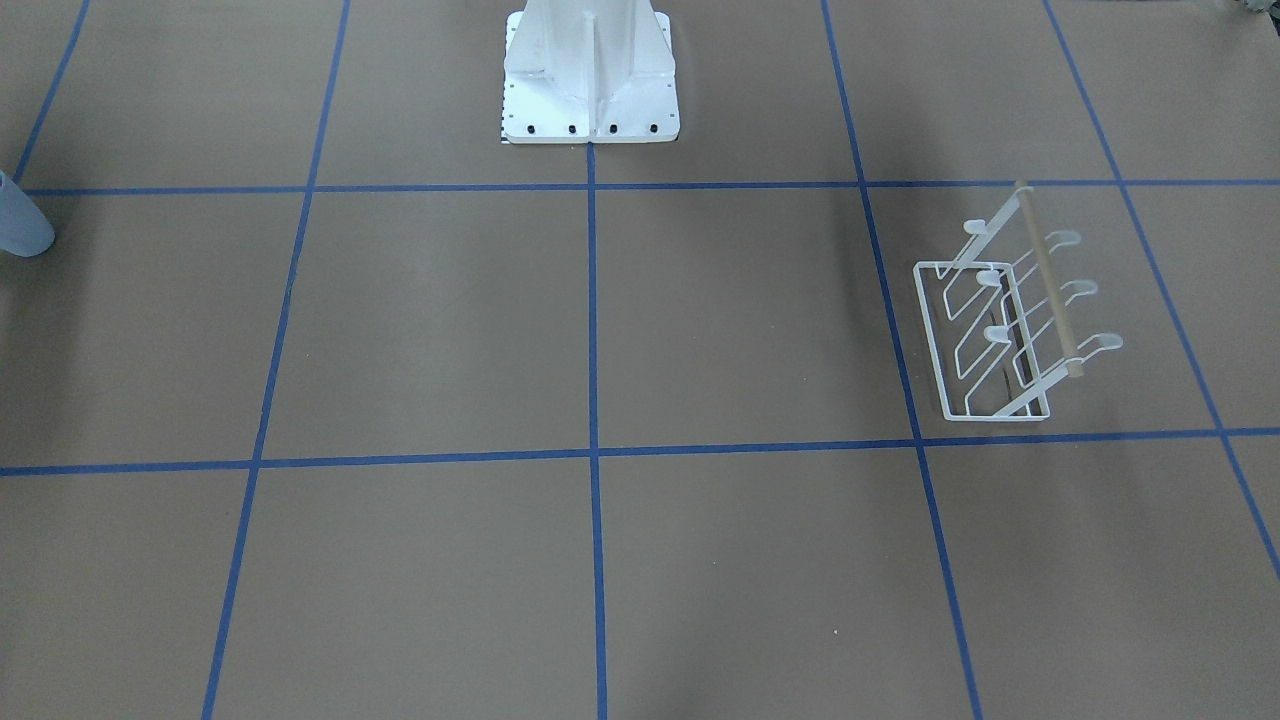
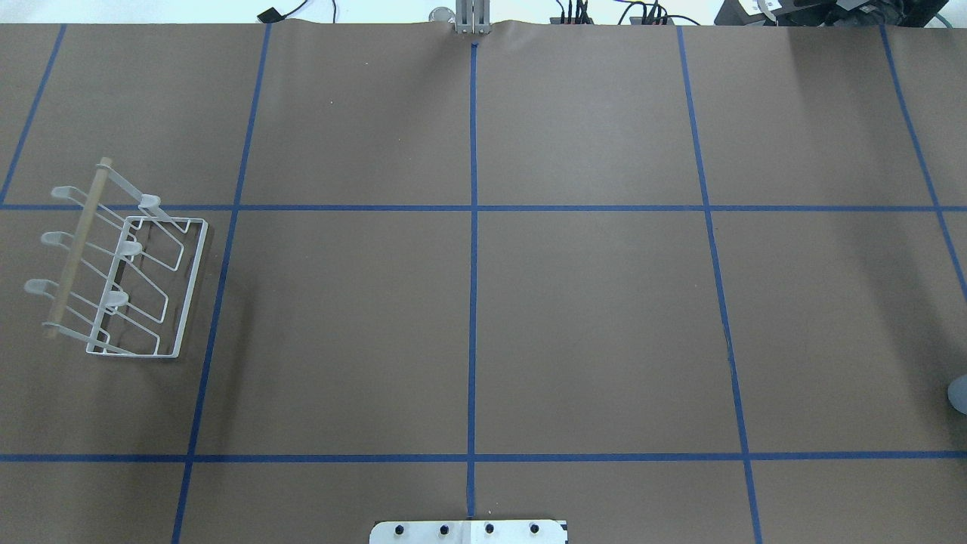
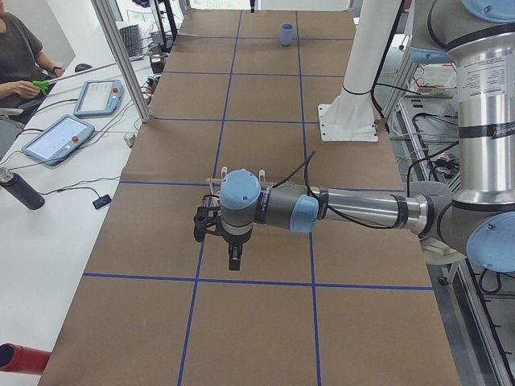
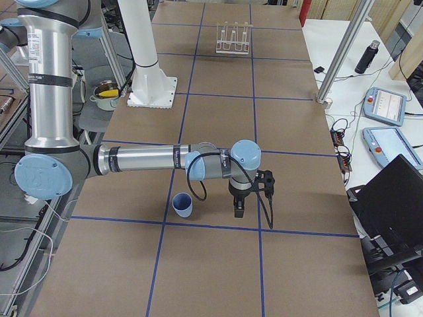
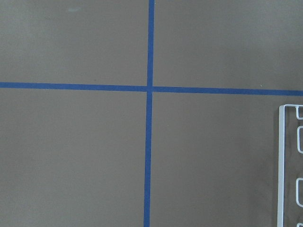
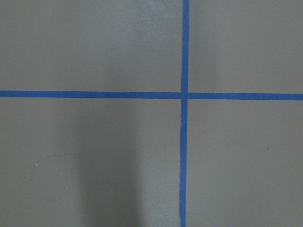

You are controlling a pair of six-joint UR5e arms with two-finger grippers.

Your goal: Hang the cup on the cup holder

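The pale blue cup [image 4: 182, 205] stands on the brown table near the robot's right end, cut off at the frame edge in the front view [image 1: 20, 225] and the overhead view [image 2: 959, 393]. The white wire cup holder [image 2: 121, 279] with its wooden rod stands at the opposite end [image 1: 1000, 330], nothing on its prongs. My right gripper [image 4: 238, 208] hangs pointing down a short way beside the cup, apart from it. My left gripper [image 3: 233, 259] points down just in front of the holder, whose base edge [image 5: 282, 165] shows in the left wrist view. I cannot tell whether either gripper is open or shut.
The white robot pedestal [image 1: 590, 80] stands at the table's mid back edge. Blue tape lines grid the table. A seated person [image 3: 16, 56], touch pendants [image 3: 60, 137] and a bottle [image 3: 20, 189] are at a side bench; a laptop [image 4: 390, 205] sits off the table.
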